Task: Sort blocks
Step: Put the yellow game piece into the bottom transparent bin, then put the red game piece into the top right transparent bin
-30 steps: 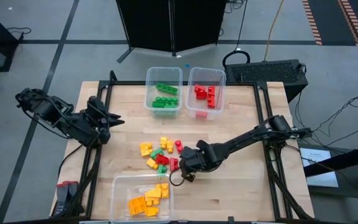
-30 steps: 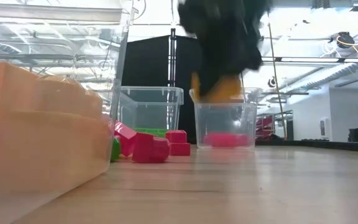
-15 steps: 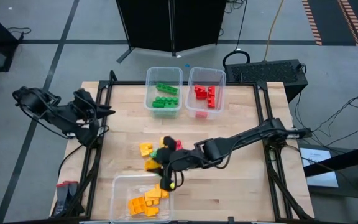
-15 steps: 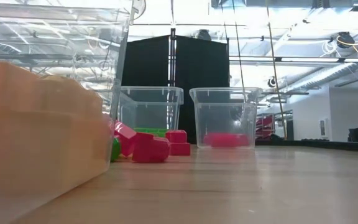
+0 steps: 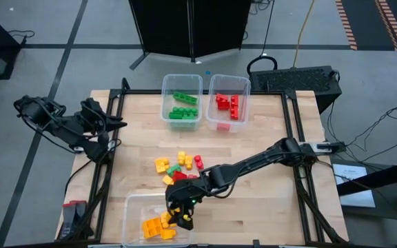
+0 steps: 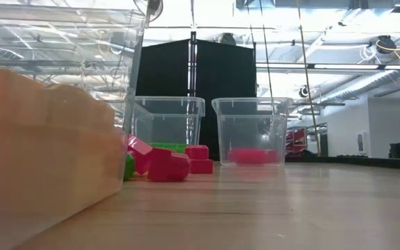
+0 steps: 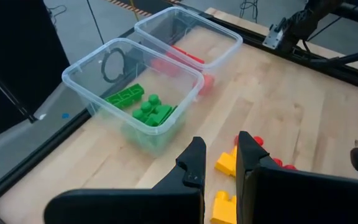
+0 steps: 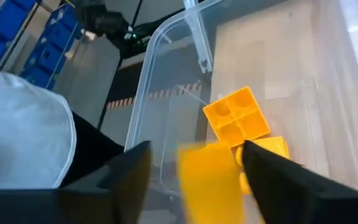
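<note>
One yellow block [image 8: 209, 182] sits between the right tool's [image 5: 182, 211] spread fingers, apparently unclamped, over the yellow tub [image 5: 134, 207]; its long axis is unclear. Left tool [image 7: 217, 163] waits nearly together beside the counter [image 5: 267, 207].

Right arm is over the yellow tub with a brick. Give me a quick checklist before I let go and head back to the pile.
1. Right gripper over the yellow tub: ok, above its right end.
2. Yellow brick between the fingers: ok, and blurred, so whether it is gripped or falling: cannot tell.
3. Tub contents match: ok, only yellow bricks inside.
4. Left gripper out of the way: ok, parked at the table's left edge.
5. Loose pile left to sort: not ok, red, green and yellow bricks remain.
</note>
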